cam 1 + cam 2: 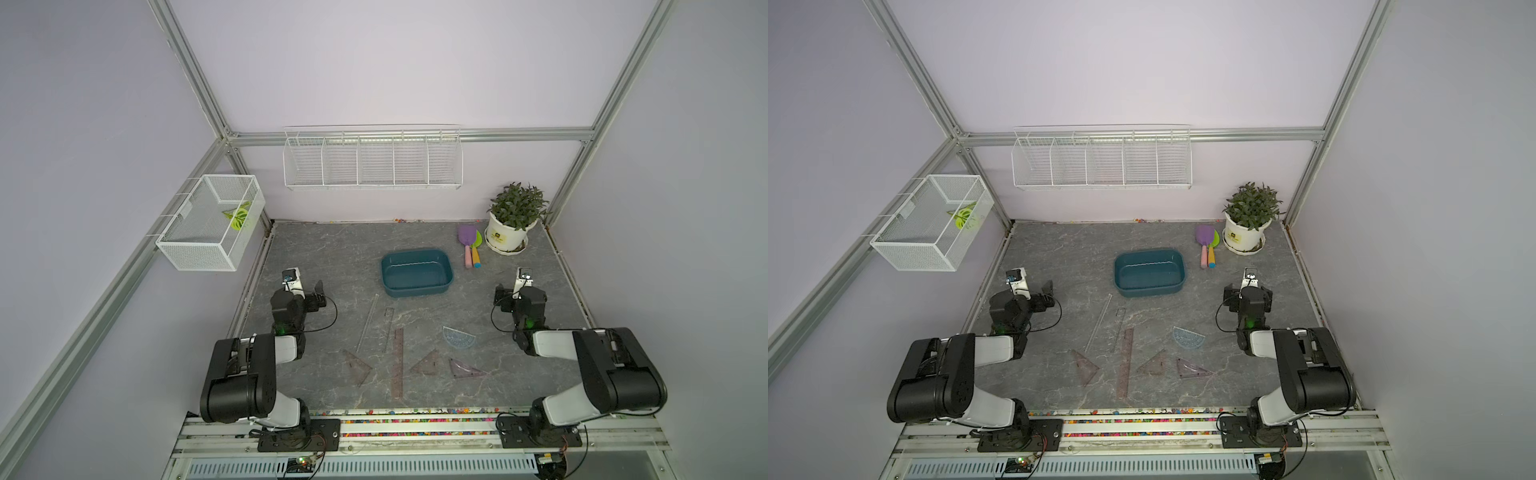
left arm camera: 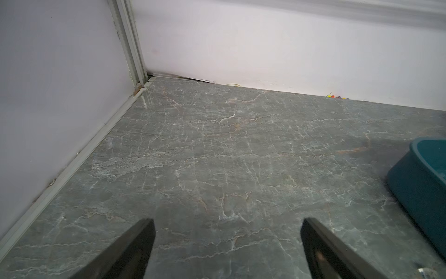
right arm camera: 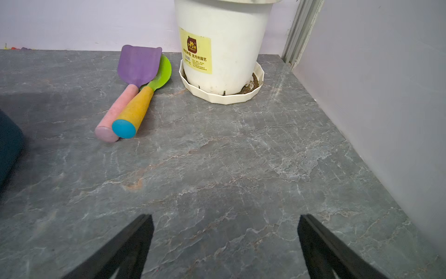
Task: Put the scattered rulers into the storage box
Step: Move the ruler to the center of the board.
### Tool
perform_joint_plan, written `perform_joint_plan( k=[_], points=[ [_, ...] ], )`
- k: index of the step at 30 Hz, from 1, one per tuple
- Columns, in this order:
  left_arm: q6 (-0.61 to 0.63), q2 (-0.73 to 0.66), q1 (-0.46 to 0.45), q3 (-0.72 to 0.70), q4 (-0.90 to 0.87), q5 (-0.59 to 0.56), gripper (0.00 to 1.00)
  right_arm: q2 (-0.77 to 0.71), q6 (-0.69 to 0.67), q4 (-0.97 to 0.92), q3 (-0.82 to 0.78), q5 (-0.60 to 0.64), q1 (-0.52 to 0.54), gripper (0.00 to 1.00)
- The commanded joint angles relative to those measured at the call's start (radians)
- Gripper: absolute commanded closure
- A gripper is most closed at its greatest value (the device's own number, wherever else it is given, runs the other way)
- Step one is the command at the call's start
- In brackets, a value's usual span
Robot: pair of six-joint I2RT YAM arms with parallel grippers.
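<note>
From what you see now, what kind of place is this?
Probably a robot test cell: an aluminium frame with plain walls, a left arm and right arm bolted to a rail.

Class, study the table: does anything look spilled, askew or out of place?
Rulers lie scattered at odd angles on the table, outside the empty box. Soil sits in the plant's saucer.

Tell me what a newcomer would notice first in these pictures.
The dark teal storage box sits empty at the middle of the table, the see-through rulers scattered flat on its near side. A green potted plant and two bright toy shovels stand out in the far right corner.
</note>
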Motion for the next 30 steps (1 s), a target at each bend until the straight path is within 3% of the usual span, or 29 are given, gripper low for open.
perform_joint_plan(
  k=[1, 22, 25, 27, 28, 30],
  points=[
    [-0.011, 0.014, 0.004, 0.022, 0.017, 0.01, 0.0, 0.008, -0.009, 0.025, 0.012, 0.016, 0.007, 0.01],
    [-0.009, 0.014, 0.004, 0.021, 0.017, 0.008, 0.0, 0.008, -0.007, 0.024, 0.011, 0.016, 0.008, 0.01],
    [0.001, -0.004, -0.037, 0.031, -0.001, -0.102, 0.0, 0.001, -0.02, 0.036, 0.004, 0.016, 0.008, 0.01],
    [-0.016, -0.071, -0.052, 0.102, -0.176, -0.174, 0.0, -0.042, -0.041, 0.06, -0.01, 0.051, 0.02, 0.01],
    [-0.019, -0.098, -0.052, 0.143, -0.265, -0.179, 0.0, -0.09, -0.045, -0.023, 0.012, 0.101, 0.041, 0.01],
    [-0.04, -0.141, -0.081, 0.211, -0.386, -0.233, 0.04, -0.189, -0.002, -0.367, 0.141, 0.142, 0.081, 0.01]
  ],
)
